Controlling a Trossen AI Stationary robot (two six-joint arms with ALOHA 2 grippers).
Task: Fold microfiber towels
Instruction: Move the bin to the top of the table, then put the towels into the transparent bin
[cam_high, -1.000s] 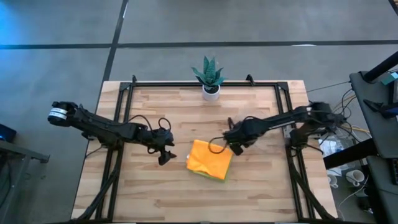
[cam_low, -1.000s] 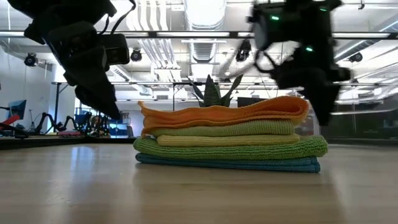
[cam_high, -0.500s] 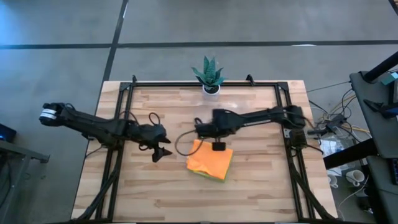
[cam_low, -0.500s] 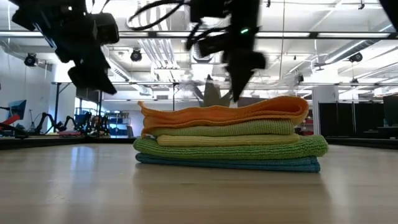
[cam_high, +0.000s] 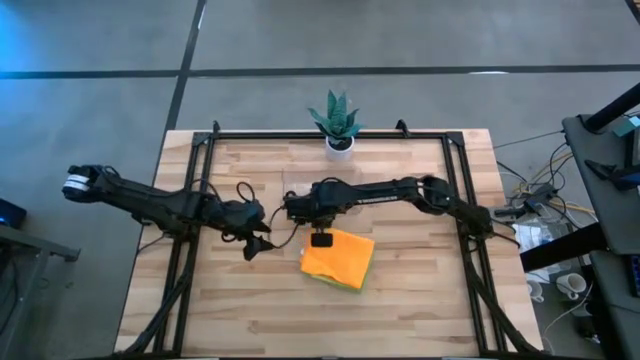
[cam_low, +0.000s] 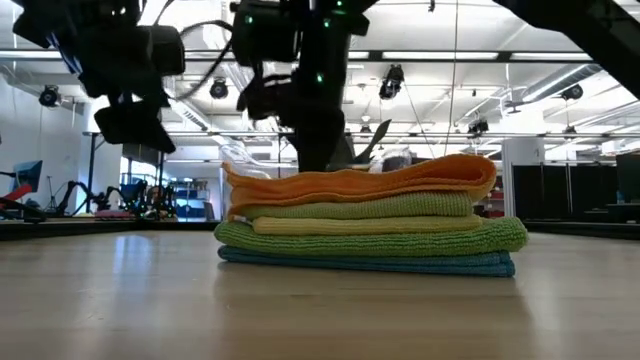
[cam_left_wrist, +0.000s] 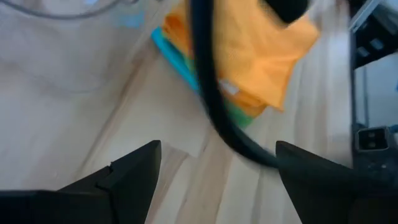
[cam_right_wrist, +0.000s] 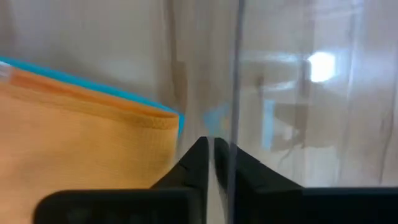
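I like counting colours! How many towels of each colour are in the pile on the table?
Orange towel: 1
Lime green towels: 2
Yellow towel: 1
Light blue towel: 1
Total: 5 towels, all folded in one stack.

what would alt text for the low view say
A neat stack of five folded towels sits on a wooden table, orange on top, then green, yellow, green and blue. Two dark arms hang above its left end, with a workshop behind.

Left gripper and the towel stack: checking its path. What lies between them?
Bare wood between the left gripper and towel stack in the high view; the left wrist view shows a black cable crossing there.
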